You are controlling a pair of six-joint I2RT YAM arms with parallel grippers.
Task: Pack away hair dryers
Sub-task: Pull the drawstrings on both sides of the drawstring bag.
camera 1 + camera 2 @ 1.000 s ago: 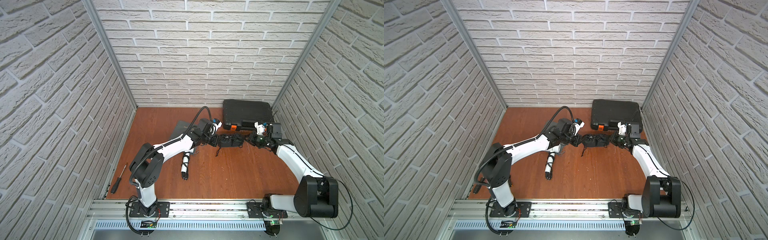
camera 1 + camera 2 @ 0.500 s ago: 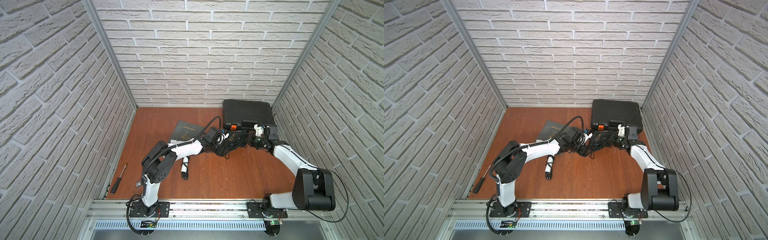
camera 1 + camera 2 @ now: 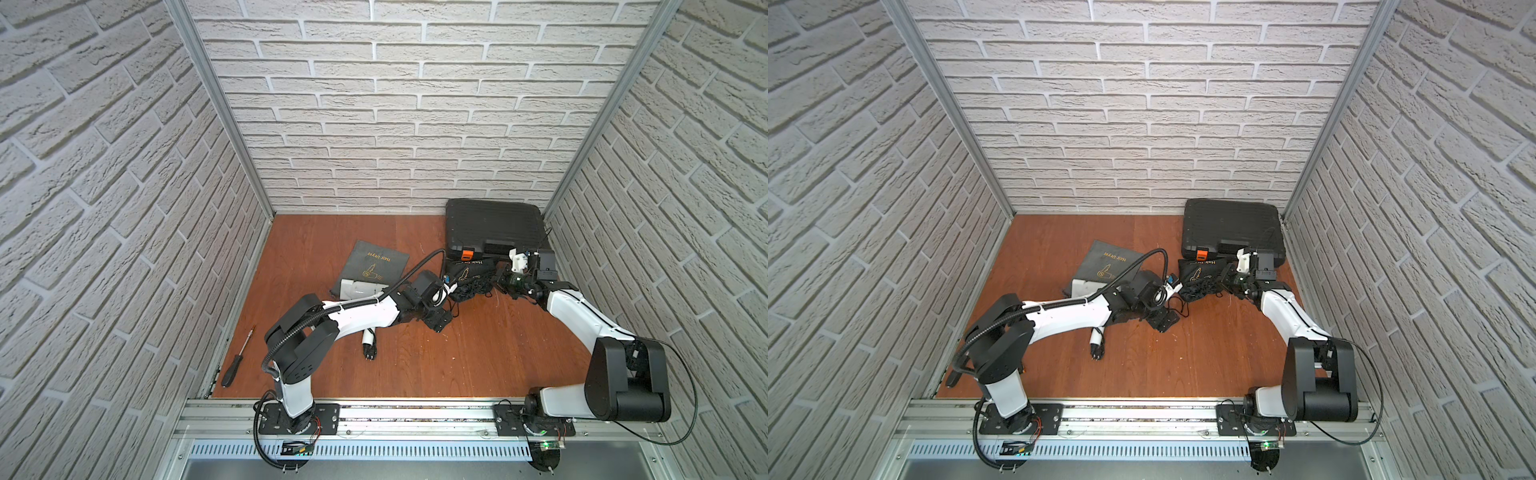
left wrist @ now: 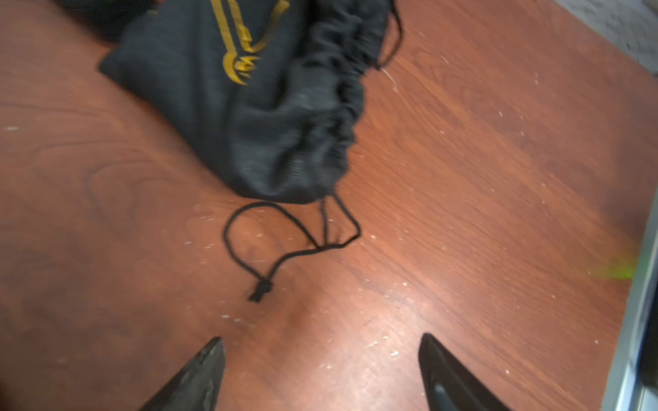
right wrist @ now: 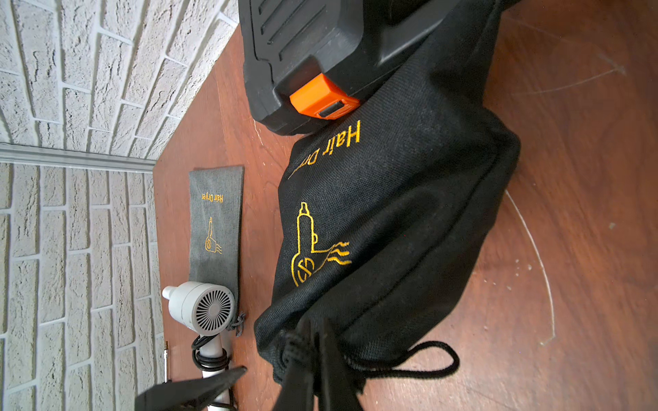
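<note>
Bags and one dryer lie on the brown table [image 3: 457, 365]. The white hair dryer [image 5: 203, 307] is near the middle of the table, a bit toward the left edge. It lies at the open end of the flat grey bag [image 3: 376, 264] and touches it. A black cord [image 5: 210, 359] is wound round its handle. Its black plug [image 3: 368, 343] lies closer to the front edge, and the left arm hides part of the handle.

The black case [image 3: 492, 226] sits in the far right corner. The black bag [image 3: 469, 272] is puffed up and rests against the case, right by the orange latch [image 5: 322, 98]. What is inside the bag is hidden.

The right end effector [image 5: 315, 338] has its two fingers pressed together, pinching the bunched mouth of the black bag. The left end effector [image 4: 322, 338] is spread wide with nothing between its fingers. It hangs over bare wood just beside the bag's string loop [image 4: 285, 242], which lies loose on the table.

A screwdriver [image 3: 237, 363] lies by the left edge, toward the front.
</note>
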